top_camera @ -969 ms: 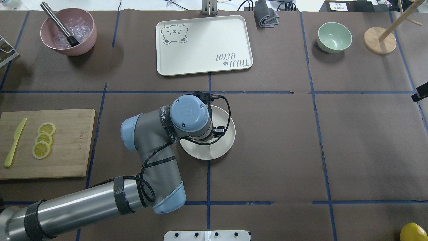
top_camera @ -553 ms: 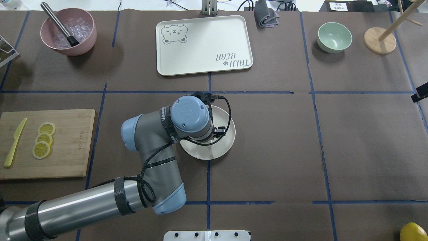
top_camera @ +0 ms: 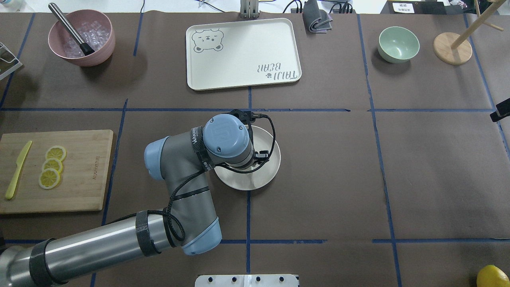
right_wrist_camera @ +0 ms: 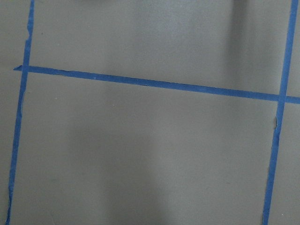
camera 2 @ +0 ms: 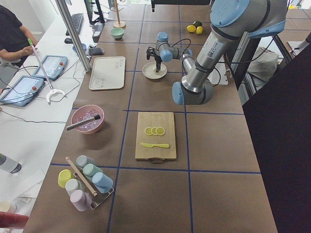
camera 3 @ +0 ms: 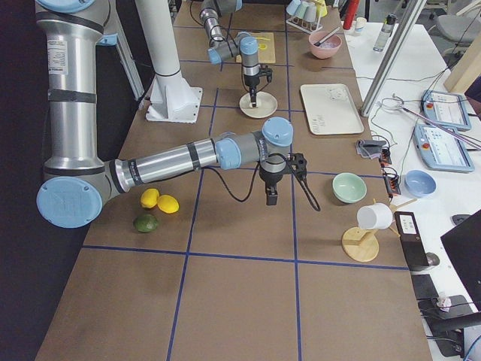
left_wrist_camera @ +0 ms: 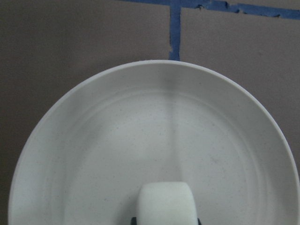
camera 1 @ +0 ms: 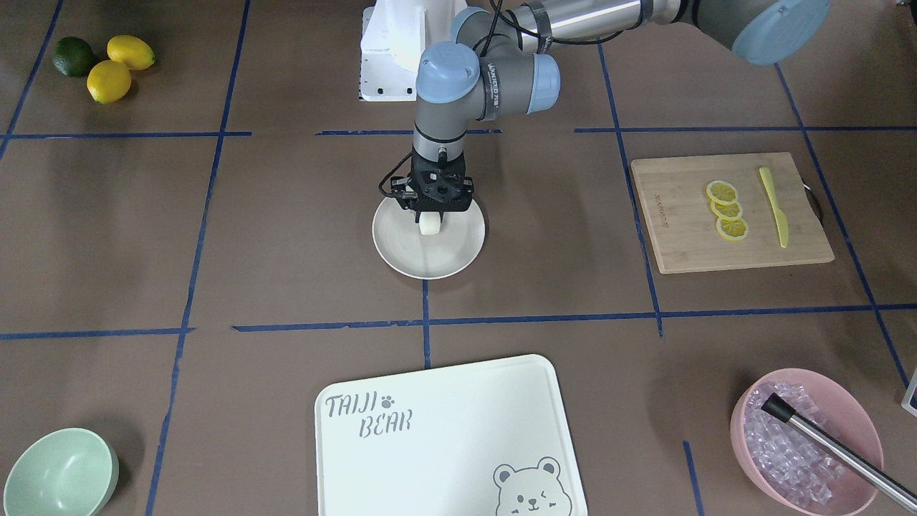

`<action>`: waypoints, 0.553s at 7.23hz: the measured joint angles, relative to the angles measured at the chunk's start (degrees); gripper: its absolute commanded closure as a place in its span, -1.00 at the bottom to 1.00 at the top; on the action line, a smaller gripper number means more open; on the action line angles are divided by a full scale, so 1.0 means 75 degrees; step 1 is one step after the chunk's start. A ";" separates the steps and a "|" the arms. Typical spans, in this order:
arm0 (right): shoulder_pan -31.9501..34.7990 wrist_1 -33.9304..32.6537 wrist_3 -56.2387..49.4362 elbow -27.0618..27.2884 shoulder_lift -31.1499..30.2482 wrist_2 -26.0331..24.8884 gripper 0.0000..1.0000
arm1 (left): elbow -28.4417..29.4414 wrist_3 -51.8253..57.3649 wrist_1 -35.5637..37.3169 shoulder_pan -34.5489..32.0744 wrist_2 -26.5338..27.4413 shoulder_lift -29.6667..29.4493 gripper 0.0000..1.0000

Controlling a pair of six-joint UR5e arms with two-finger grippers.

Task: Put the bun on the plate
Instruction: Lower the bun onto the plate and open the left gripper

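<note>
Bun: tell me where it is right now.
In the front-facing view, the bun is in the left gripper at mid-table, over the robot-side half of the plate, with the cutting board to that view's right.

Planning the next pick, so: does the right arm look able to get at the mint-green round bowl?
Probably yes: the mint-green round bowl stands uncovered close by the right gripper, nothing between them; the left arm works far off.

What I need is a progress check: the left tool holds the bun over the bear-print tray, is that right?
No. The left tool holds the bun over the round plate, not the tray; the front-facing view shows it.
</note>
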 measured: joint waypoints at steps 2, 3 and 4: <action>0.0002 0.0000 0.0000 0.0000 -0.0003 0.0073 -0.99 | -0.0008 -0.0002 -0.0009 0.0001 0.0004 0.0005 -0.92; 0.0004 0.0000 0.0000 0.0000 -0.0005 0.0131 -0.99 | -0.0066 -0.0005 -0.0002 -0.0014 0.0004 -0.0002 -0.91; 0.0004 0.0002 -0.0002 0.0001 -0.0004 0.0158 -0.99 | -0.0233 0.0007 0.0031 -0.0117 -0.0005 0.0017 -0.90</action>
